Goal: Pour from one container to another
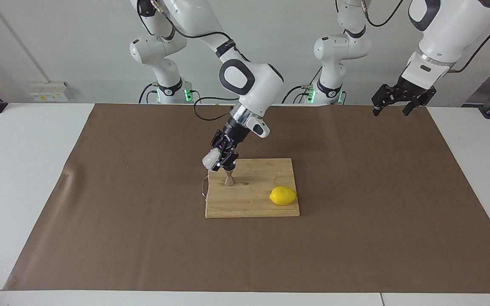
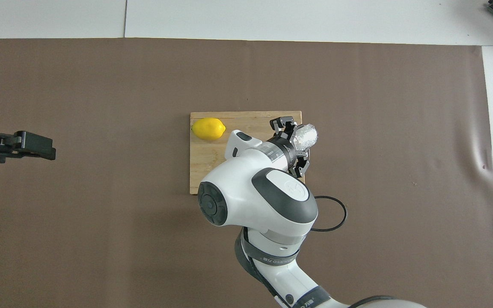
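Two black fingers of the right gripper are clamped on the small, squat, whitish-translucent faceted cup, which is tipped on its side up in the air, over the edge of the pale wooden cutting board toward the right arm's end of the table. Directly under the gripper stands the small hourglass-shaped jigger, upright on the board; from the facing view it looks tan, and its upper cone is partly hidden by the fingers. From overhead the jigger is not visible at all, covered by the right arm's wrist, while the cup shows clearly, poking out past the board's edge from the gripper.

Beside the jigger, toward the left arm's end of the board, lies a yellow lemon, well apart from it and close to the board's corner farthest from the robots.

Over the brown mat, toward its own end of the table, the left gripper hangs in wait, raised, its jaws spread wide and holding nothing. Around the board the mat lies bare on every side, with a black cable loop hanging from the right arm above it nearer the robots.
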